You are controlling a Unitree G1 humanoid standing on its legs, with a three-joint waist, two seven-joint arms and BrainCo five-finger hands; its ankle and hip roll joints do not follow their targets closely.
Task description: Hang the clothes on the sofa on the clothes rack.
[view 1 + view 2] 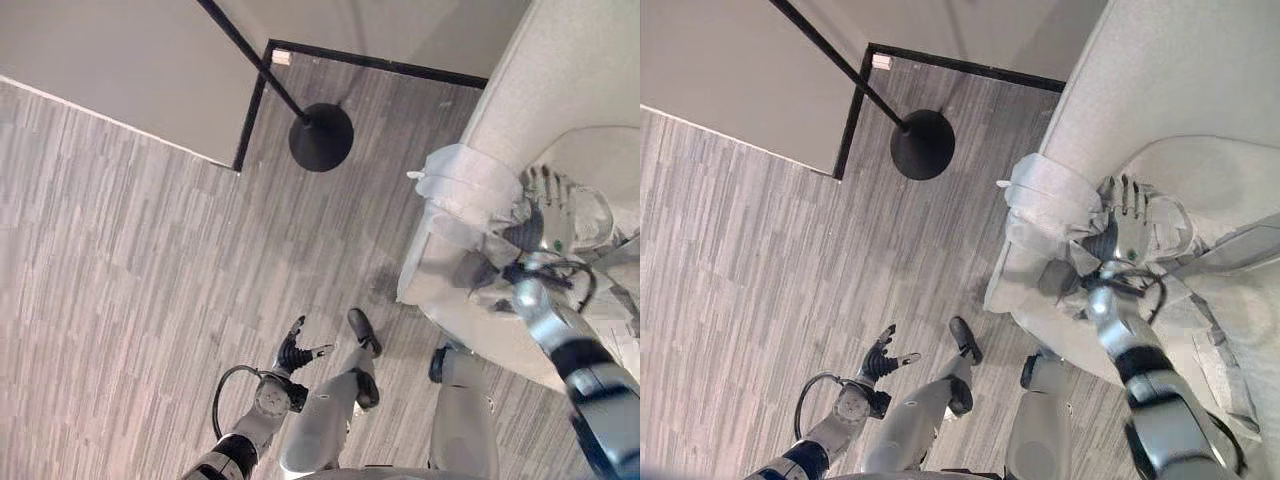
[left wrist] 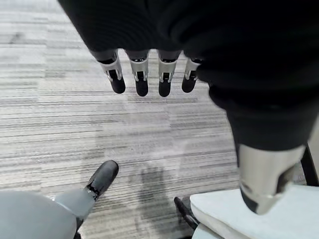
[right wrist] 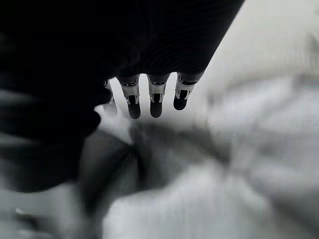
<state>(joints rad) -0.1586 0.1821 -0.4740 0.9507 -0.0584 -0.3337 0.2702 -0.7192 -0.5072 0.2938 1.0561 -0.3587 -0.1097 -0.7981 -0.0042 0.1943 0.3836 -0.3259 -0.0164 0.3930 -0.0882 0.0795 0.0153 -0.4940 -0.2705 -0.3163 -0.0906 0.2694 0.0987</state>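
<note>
Two robot hands appear in the head views, well apart from each other. At about three o'clock, the right hand (image 1: 548, 215) reaches over the pale grey sofa (image 1: 560, 80), which fills the right side of the scene from one o'clock down to five o'clock. Its fingers (image 3: 155, 102) are straight and spread in a loose row, pointing toward twelve o'clock, and they hover over a crumpled white garment (image 1: 1055, 215) lying on the sofa. In the right wrist view the dark fingertips hang just above the blurred white folds of cloth, with nothing curled around or pinched between them; whether the tips actually touch the fabric cannot be told. The garment is draped over the sofa's left armrest, at about two o'clock from the centre of the scene.

At about six o'clock, the left hand (image 1: 293, 352) hangs low over the grey striped floor (image 1: 120, 260). Its fingers (image 2: 141, 82) are relaxed and slightly apart, the thumb out to the side, and it holds nothing.

At about twelve o'clock stands the clothes rack (image 1: 321, 136), seen as a round black base on the floor with a thin black pole slanting up toward eleven o'clock. It stands near the sofa's far corner.
</note>
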